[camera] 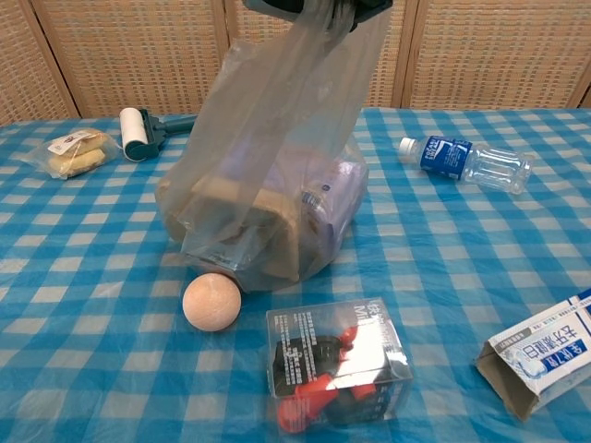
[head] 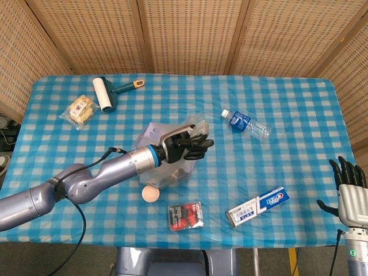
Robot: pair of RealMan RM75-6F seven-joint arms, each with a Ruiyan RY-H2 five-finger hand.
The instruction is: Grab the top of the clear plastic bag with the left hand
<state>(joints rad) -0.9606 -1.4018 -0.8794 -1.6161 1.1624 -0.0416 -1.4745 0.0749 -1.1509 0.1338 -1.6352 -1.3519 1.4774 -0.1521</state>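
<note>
The bag (camera: 268,175) stands mid-table, its gathered top pinched in the curled fingers of the left hand (head: 187,145), so the grab looks made. Next comes keeping that hold firm while its bottom rests by the ball (camera: 211,301). Inside lie a brown box and a pale purple pack. The right hand (head: 349,190) idles at the near right, fingers spread.

Table (head: 299,115) under blue-and-white checked cloth, backed along far edge by folding screen (head: 184,34) of woven cane panels in pale wood frames, angled inward past left and right corners; grey floor (head: 86,259) below near edge; lighting even, soft glare on cloth.
</note>
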